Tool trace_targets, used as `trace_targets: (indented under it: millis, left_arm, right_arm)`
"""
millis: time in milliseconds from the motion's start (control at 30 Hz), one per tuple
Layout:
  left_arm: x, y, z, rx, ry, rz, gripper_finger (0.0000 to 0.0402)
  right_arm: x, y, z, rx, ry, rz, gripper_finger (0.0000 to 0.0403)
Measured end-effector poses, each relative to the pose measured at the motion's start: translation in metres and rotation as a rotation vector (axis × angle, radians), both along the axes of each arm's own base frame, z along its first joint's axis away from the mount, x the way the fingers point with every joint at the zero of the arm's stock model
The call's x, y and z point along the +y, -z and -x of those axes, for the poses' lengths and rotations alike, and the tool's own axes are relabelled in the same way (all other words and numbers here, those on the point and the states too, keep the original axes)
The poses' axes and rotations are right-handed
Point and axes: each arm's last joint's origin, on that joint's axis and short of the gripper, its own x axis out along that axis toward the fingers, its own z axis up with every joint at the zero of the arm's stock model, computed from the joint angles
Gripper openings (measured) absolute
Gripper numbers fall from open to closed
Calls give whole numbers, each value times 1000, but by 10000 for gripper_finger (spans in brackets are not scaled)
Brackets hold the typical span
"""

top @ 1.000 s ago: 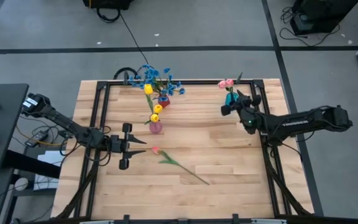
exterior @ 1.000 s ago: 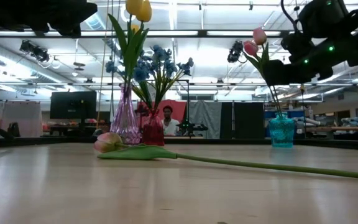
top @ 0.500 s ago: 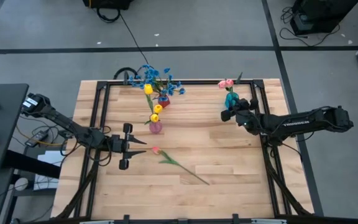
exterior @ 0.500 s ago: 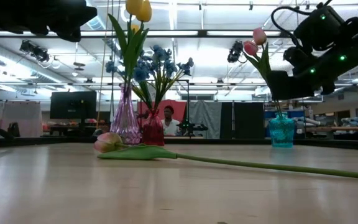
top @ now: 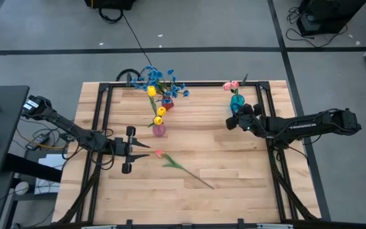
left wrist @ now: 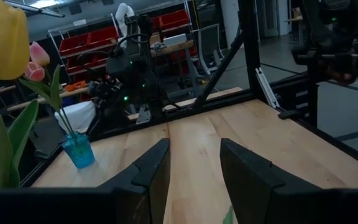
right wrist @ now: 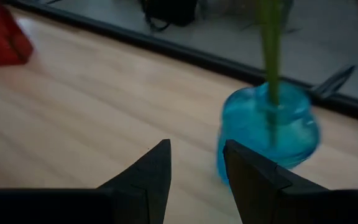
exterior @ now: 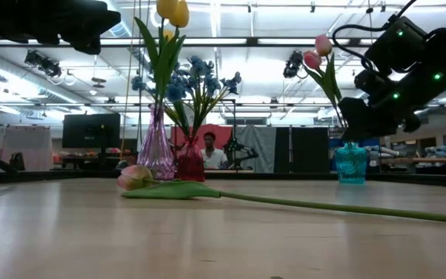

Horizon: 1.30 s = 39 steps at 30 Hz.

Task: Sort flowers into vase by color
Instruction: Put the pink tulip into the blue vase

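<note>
In front of the vases, pink tulip [top: 159, 153] lies flat.

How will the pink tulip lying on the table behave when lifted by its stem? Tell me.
The pink tulip probably droops at the bud end: its stem is long and thin. It looks light, with one small bud and a leaf. Lying flat on the wooden table, it may slide or roll if nudged.

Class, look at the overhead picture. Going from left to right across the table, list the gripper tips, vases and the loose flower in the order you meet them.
left gripper → purple vase → red vase → pink tulip lying on the table → right gripper → blue vase
</note>
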Motion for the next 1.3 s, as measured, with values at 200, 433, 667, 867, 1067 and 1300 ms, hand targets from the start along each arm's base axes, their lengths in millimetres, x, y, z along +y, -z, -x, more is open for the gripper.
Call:
trace_targets:
  millis: [200,433,667,867,1067,1300]
  left_arm:
    - [0,0,0,1,2,4,147]
    - [0,0,0,1,2,3,147]
    - [-4,1,1,4,116,-2,147]
    - [-4,1,1,12,121,-5,147]
    - [-4,2,1,14,122,-6,147]
    - [-4,3,1,23,118,-10,147]
  right_arm:
    - [2,2,-2,-51,-71,-111,160]
    - [6,4,-5,-140,-132,-272,160]
    - [18,-1,-15,-264,-312,-437,160]
    - [48,-8,-38,-406,-572,-486,159]
    - [87,-6,-83,-302,-676,-500,155]
    - [125,-6,-158,-124,-787,-540,153]
